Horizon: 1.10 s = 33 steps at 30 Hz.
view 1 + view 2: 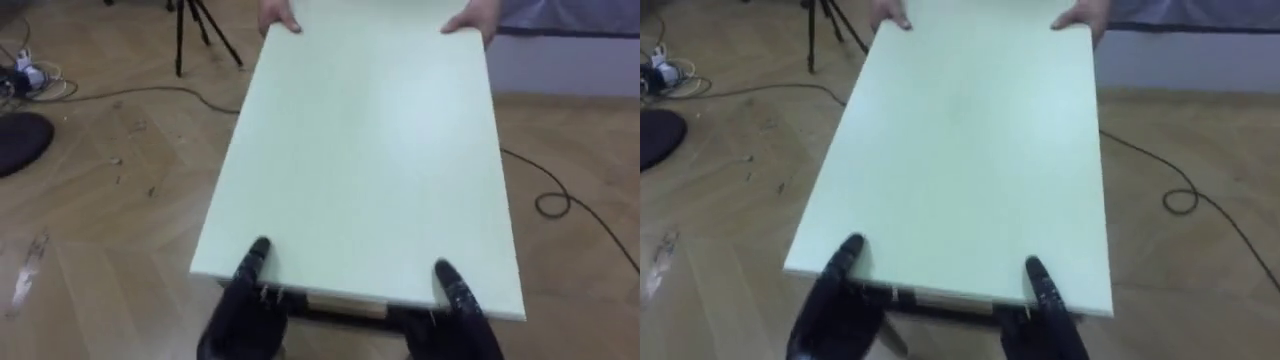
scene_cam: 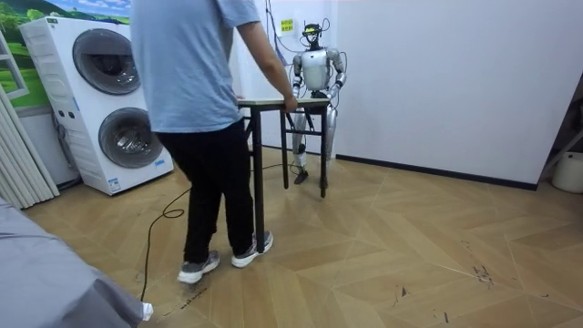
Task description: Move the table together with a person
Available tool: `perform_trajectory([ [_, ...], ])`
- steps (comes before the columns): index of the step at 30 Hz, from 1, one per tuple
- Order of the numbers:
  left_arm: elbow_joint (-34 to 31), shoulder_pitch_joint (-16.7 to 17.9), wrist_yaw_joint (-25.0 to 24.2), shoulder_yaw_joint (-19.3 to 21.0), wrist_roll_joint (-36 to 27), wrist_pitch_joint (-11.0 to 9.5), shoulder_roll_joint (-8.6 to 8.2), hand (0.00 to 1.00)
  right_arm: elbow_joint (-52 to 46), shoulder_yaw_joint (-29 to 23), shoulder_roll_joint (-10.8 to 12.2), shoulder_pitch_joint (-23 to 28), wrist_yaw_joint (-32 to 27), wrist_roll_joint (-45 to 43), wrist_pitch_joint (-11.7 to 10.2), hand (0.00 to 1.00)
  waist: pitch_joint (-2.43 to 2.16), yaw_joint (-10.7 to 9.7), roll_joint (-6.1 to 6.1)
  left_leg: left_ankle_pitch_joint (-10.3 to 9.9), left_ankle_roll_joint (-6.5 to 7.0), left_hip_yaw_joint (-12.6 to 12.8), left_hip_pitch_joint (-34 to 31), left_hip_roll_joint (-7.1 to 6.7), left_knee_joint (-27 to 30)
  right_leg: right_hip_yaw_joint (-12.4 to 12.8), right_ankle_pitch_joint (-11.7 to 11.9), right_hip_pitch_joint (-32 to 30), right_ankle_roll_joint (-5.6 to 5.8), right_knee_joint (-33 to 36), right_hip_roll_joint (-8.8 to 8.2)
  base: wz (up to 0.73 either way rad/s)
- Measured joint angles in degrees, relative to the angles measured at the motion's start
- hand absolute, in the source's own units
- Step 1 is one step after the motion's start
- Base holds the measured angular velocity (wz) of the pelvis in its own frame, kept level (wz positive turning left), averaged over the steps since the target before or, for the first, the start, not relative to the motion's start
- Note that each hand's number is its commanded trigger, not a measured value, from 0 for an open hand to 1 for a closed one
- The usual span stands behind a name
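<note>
Pale table [image 1: 360, 150] — left hand [image 1: 243, 292] at 7 o'clock, right hand [image 1: 462, 308] at 5, thumbs clamped over its near edge — person's hands [image 1: 279, 19] hold 12.

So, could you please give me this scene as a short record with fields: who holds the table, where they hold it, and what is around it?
table: pale top, dark legs
left hand: thumb on top of the near edge, gripping it
right hand: same grip, at the other near corner
person: stands at the far end, both hands on that edge
surroundings: stacked washing machines, tripod, trailing cable
</note>
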Motion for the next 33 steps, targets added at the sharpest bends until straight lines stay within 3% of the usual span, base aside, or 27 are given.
perform_trajectory([
  [1, -0.06, -0.2, -0.3, 1.42, -0.29, 0.02, 1.34, 1.0, -0.14, 1.1, 2.0, 0.0, -1.56, -0.22, 0.0, 1.0, 0.26, -1.03, -4.26, 0.84, 0.33, -0.27, 0.71, -2.59, -0.27, -3.53, -1.87, 3.94, -0.99, 9.04, -6.21, -0.39],
  [2, -0.03, -0.6, -0.1, 1.66, -0.07, 0.05, 1.54, 1.0, -0.14, 1.24, 2.54, 0.13, -1.7, -0.09, 0.13, 1.0, 0.7, -1.16, -5.23, 1.16, 0.51, -0.46, 0.79, -3.16, -0.29, -4.38, -1.98, 6.22, -0.98, 11.62, -8.0, 0.26],
  [3, -0.02, -1.23, 0.11, 1.95, 0.1, 0.04, 1.44, 1.0, -0.25, 1.27, 3.3, 0.05, -1.8, 0.07, 0.31, 1.0, 0.48, -0.32, -6.66, 2.37, 0.88, -0.43, -0.28, -3.36, -0.38, -4.69, -1.69, 9.89, -1.28, 13.87, -8.68, -0.08],
  [5, -0.41, -2.31, 0.13, 1.86, 0.1, 0.09, 1.52, 1.0, -0.49, 0.72, 3.37, -0.82, -1.84, -0.45, -0.7, 1.0, 0.66, 1.49, -6.49, 4.68, 0.98, -0.86, -2.95, -3.15, -1.3, -4.89, -0.18, 14.49, -2.25, 10.03, -7.7, -0.45],
  [7, -0.77, -3.59, 0.12, 1.88, 0.07, -0.11, 0.6, 1.0, -0.75, -0.97, 3.45, -3.01, -2.0, -2.03, -0.51, 1.0, 1.24, 2.46, -5.96, 7.69, 0.88, -2.78, -6.83, -3.78, -1.43, -5.15, -0.25, 19.78, -2.21, -0.68, -4.7, -0.53],
  [8, -0.79, -3.8, 0.1, 1.82, 0.06, -0.31, 0.32, 1.0, -0.76, -1.18, 3.84, -3.65, -2.19, -2.39, -0.31, 1.0, 1.3, 2.46, -6.02, 8.35, 0.88, -2.8, -7.53, -4.02, -1.54, -5.25, -1.72, 20.64, -2.38, -3.15, -4.22, -0.33],
  [10, -1.18, -5.32, 0.1, 1.96, -0.01, -0.7, 0.26, 1.0, -1.15, -2.55, 4.26, -4.85, -2.32, -2.68, 0.4, 1.0, 1.29, 2.22, -6.3, 11.59, 1.01, -2.84, -10.25, -4.46, -2.89, -3.75, -7.5, 22.02, -2.29, -10.92, -2.89, 0.02],
  [12, -1.27, -6.81, 0.1, 1.57, 0.29, -1.02, 0.57, 1.0, -1.22, -3.25, 5.66, -5.22, -2.32, -2.61, 0.82, 1.0, 1.15, 2.42, -7.38, 14.32, 0.91, -2.64, -12.11, -4.17, -4.34, -3.28, -10.19, 21.92, -2.34, -14.94, -2.06, 0.13],
  [14, -1.31, -8.32, 0.1, 1.56, 0.32, -1.12, 1.35, 1.0, -1.11, -3.85, 6.34, -5.62, -2.32, -2.57, 0.91, 1.0, 1.1, 2.94, -7.75, 16.72, 0.66, -2.74, -14.24, -2.9, -4.96, -3.69, -11.92, 21.81, -2.73, -19.26, -0.43, -0.02],
  [15, -1.31, -9.01, 0.11, 1.63, 0.34, -1.14, 1.68, 1.0, -1.07, -3.97, 6.52, -6.02, -2.33, -2.14, 1.29, 1.0, 1.09, 3.74, -7.74, 18.26, 0.18, -2.6, -15.3, -1.58, -5.58, -3.88, -12.43, 21.17, -2.96, -21.53, 0.78, -0.21],
  [17, -1.21, -9.51, 0.11, 1.63, 0.91, -1.51, 1.97, 1.0, -1.03, -3.94, 6.72, -6.24, -2.53, -1.41, 1.78, 1.0, 1.05, 4.11, -7.72, 21.34, -0.5, -3.04, -15.76, -0.21, -7.96, -4.3, -12.57, 20.02, -2.94, -22.94, 2.59, -0.1],
  [19, -0.98, -9.64, 0.1, 1.43, 2.13, -1.7, 2.01, 1.0, -1.01, -3.89, 6.89, -5.27, -2.52, -0.4, 1.86, 1.0, 0.74, 4.48, -7.08, 26.49, -1.65, -4.91, -15.01, 1.46, -13.17, -4.96, -11.05, 18.31, -4.68, -22.82, 5.93, 0.09],
  [20, -0.81, -9.63, 0.1, 1.39, 2.45, -1.61, 2.0, 1.0, -1.0, -3.9, 6.95, -4.9, -2.52, -0.34, 1.83, 1.0, 0.77, 4.91, -6.9, 27.59, -2.36, -5.16, -14.68, 1.76, -14.33, -4.98, -10.57, 17.98, -5.22, -22.84, 6.79, 0.05],
  [21, -0.6, -9.32, 0.1, 1.47, 2.9, -1.36, 2.06, 1.0, -0.72, -3.9, 7.09, -4.26, -2.51, -0.2, 2.03, 1.0, 0.78, 5.26, -6.42, 29.82, -4.85, -6.11, -13.95, 2.87, -16.99, -4.86, -9.52, 17.68, -6.34, -23.34, 8.74, 0.07],
  [22, -0.37, -9.11, 0.11, 1.31, 2.92, -1.02, 2.19, 1.0, -0.62, -3.94, 7.29, -3.59, -2.51, -0.2, 2.06, 1.0, 0.79, 5.32, -5.41, 32.79, -8.91, -7.63, -12.68, 3.92, -20.93, -4.92, -8.03, 17.46, -7.83, -24.3, 10.92, 0.14],
  [23, -0.37, -8.96, 0.11, 1.22, 3.07, -0.91, 2.16, 1.0, -0.62, -4.06, 7.36, -3.26, -2.38, -0.2, 2.05, 1.0, 0.82, 5.4, -4.7, 34.53, -12.07, -8.27, -11.93, 4.5, -23.62, -5.12, -7.03, 17.19, -8.69, -24.94, 11.95, 0.19],
  [24, -0.37, -8.94, 0.09, 1.17, 3.37, -0.94, 1.85, 1.0, -0.63, -4.56, 7.54, -3.11, -1.98, -0.25, 2.23, 1.0, 1.19, 5.12, -3.8, 34.73, -15.43, -9.06, -12.32, 5.39, -22.83, -6.87, -5.78, 16.27, -10.11, -25.56, 11.87, -0.05],
  [25, 0.43, -8.61, 0.03, 1.21, 3.38, -1.03, 1.51, 1.0, 0.27, -4.71, 7.84, -3.11, -1.96, -0.56, 2.5, 1.0, 1.47, 5.47, -4.0, 29.32, -9.81, -7.97, -13.81, 5.73, -12.7, -7.83, -5.2, 15.77, -10.77, -25.25, 10.57, -0.24],
  [26, 0.73, -8.13, -0.03, 1.42, 3.34, -1.08, 1.47, 1.0, 0.84, -4.69, 7.82, -3.1, -1.96, -0.71, 2.72, 1.0, 1.44, 6.09, -4.28, 25.6, -8.32, -7.87, -13.84, 5.86, -7.92, -8.69, -4.92, 15.74, -10.91, -25.23, 9.38, -0.7],
  [27, 0.66, -6.78, -0.27, 1.43, 2.87, -1.29, 1.36, 1.0, 1.19, -4.7, 7.95, -3.1, -1.96, -1.17, 3.34, 1.0, 1.35, 7.45, -4.31, 17.96, -8.27, -7.19, -13.44, 6.48, 1.6, -10.53, -3.71, 15.63, -10.18, -25.8, 7.27, -0.84],
  [28, 0.56, -5.36, -1.4, 1.49, 2.27, -1.91, 1.24, 1.0, 1.19, -4.61, 7.87, -3.19, -1.96, -2.09, 3.87, 1.0, 1.33, 7.49, -4.05, 11.56, -8.95, -7.36, -11.8, 7.04, 9.04, -12.21, -2.05, 15.91, -8.94, -27.1, 6.32, -0.74],
  [29, 0.42, -4.9, -1.74, 1.52, 2.16, -2.0, 1.11, 1.0, 1.18, -4.47, 8.01, -3.14, -1.95, -2.19, 3.82, 1.0, 1.28, 7.31, -3.85, 8.75, -9.05, -7.41, -10.7, 7.55, 11.59, -12.99, -1.41, 15.99, -8.71, -27.6, 6.26, -0.28],
  [30, 0.03, -4.45, -1.76, 1.77, 2.19, -1.87, 0.68, 1.0, 1.16, -4.46, 7.98, -3.16, -1.92, -2.16, 3.78, 1.0, 1.33, 6.61, -3.43, 4.2, -9.38, -8.02, -8.19, 8.6, 15.76, -14.13, -1.0, 15.73, -8.8, -27.5, 6.45, 0.16],
  [31, 0.0, -4.47, -1.5, 1.97, 2.66, -1.47, 0.11, 1.0, 1.15, -4.71, 7.91, -3.16, -1.92, -2.46, 3.66, 1.0, 1.35, 5.65, -2.92, 1.32, -9.72, -8.49, -6.02, 9.97, 19.05, -15.74, -0.92, 15.15, -8.66, -26.6, 6.64, 0.27],
  [32, 0.0, -4.47, -1.36, 2.12, 2.93, -1.28, -0.26, 1.0, 1.15, -4.77, 7.93, -3.27, -1.92, -2.56, 3.51, 1.0, 1.39, 5.18, -2.57, 0.31, -10.16, -8.68, -5.27, 10.54, 19.95, -16.64, -1.14, 14.65, -8.72, -25.76, 6.66, 0.25],
  [33, -0.02, -4.73, -0.62, 2.2, 3.26, -0.83, -0.97, 1.0, 1.1, -4.95, 7.62, -3.67, -2.09, -3.09, 2.83, 1.0, 2.0, 5.46, -1.21, -0.46, -10.74, -9.5, -4.63, 9.81, 16.94, -15.91, -1.84, 13.22, -9.18, -22.37, 7.39, 0.22],
])
